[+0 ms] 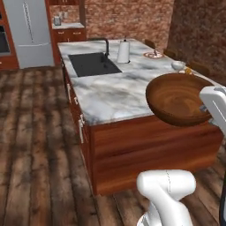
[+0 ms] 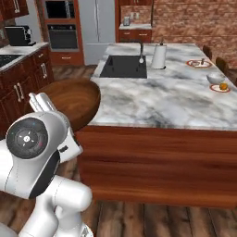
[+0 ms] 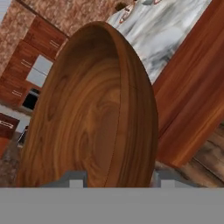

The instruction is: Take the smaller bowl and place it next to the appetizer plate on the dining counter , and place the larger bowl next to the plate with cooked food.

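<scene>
Dining counter (image 1: 110,95) bearing two plates, smaller bowl (image 1: 178,65)

The near half of the counter (image 2: 152,104) is bare marble, open to a reach from the front edge. Farther back, the sink (image 2: 124,67) and faucet (image 2: 140,50) sit left of centre, with the paper towel roll (image 2: 159,56) upright just beside them. Along the far right edge stand the meat plate (image 2: 200,63), the small bowl (image 2: 215,78) and the appetizer plate (image 2: 221,88), bowl and plate close together. The wooden bowl (image 1: 178,99) hangs in the gripper off the counter's near corner.
</scene>
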